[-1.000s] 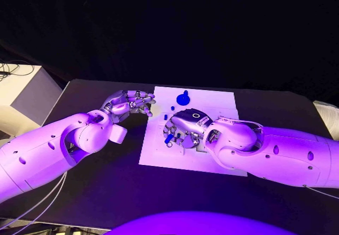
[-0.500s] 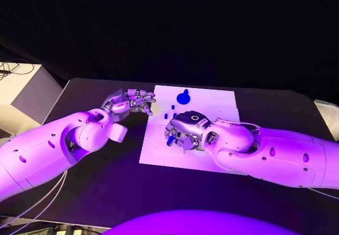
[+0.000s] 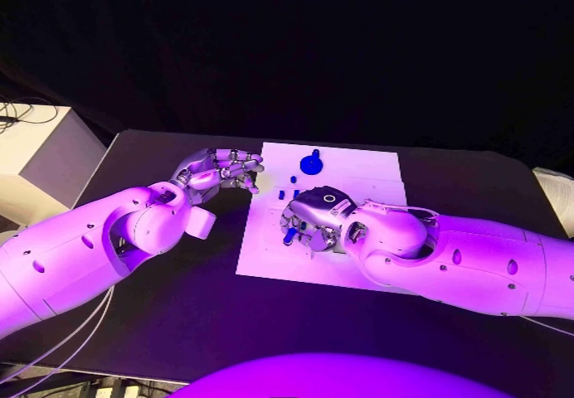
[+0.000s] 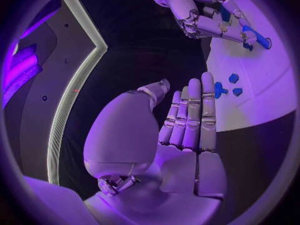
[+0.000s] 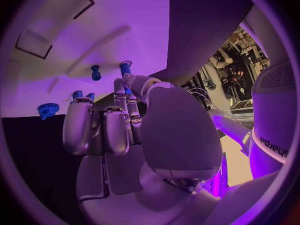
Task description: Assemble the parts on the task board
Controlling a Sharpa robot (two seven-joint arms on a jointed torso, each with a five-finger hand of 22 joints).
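The white task board (image 3: 359, 176) lies mid-table. My right hand (image 3: 313, 220) hovers over its left half and pinches a small blue part (image 3: 289, 236) at its fingertips; the left wrist view shows that part (image 4: 257, 38) between the right hand's fingers (image 4: 206, 27). A round blue part (image 3: 311, 163) stands at the board's far edge, and two small blue pegs (image 3: 287, 194) stand just ahead of the right hand. My left hand (image 3: 221, 172) hangs beside the board's left edge with its fingers (image 4: 190, 115) straight and close together, holding nothing.
A pale box (image 3: 36, 157) stands off the table's far left corner. In the right wrist view a rectangular recess (image 5: 53, 22) is cut into the board (image 5: 125, 15), and a blue toothed part (image 5: 47, 109) sits near the board's edge.
My right hand has drawn slightly in over the board with the blue part still in its fingers. The left hand has barely moved.
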